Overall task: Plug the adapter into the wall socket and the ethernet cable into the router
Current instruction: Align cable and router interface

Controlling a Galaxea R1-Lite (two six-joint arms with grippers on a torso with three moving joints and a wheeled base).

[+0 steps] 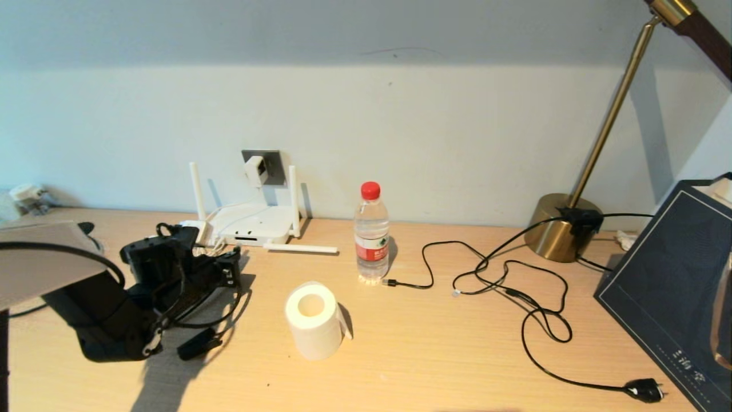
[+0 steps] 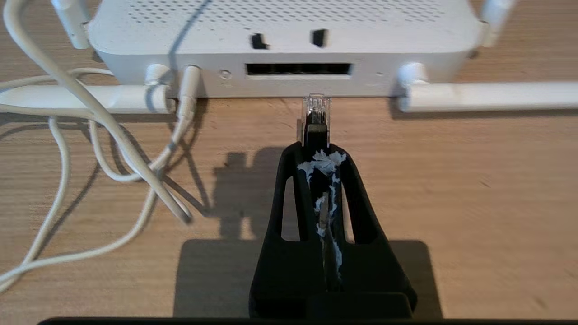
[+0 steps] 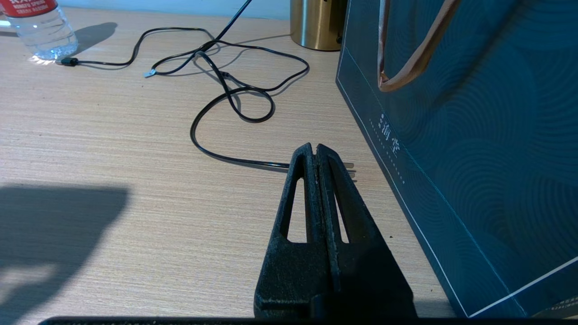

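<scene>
My left gripper (image 2: 316, 151) is shut on the ethernet cable (image 2: 315, 110). Its clear plug sticks out past the fingertips, a short way in front of the router's (image 2: 289, 27) dark port slot and not touching it. In the head view the left gripper (image 1: 229, 264) sits low at the router's (image 1: 251, 224) front edge. The white adapter (image 1: 256, 170) sits on the wall socket (image 1: 273, 166) above the router, and its thin white cord drops to the router. My right gripper (image 3: 314, 151) is shut and empty, hovering by the blue bag; it does not show in the head view.
A water bottle (image 1: 372, 232) and a white paper roll (image 1: 314, 320) stand right of the router. A thin black cord with a two-pin plug (image 1: 643, 390) snakes from the brass lamp base (image 1: 563, 226). A dark blue bag (image 1: 675, 297) fills the right edge. White cords (image 2: 90, 135) lie beside the router.
</scene>
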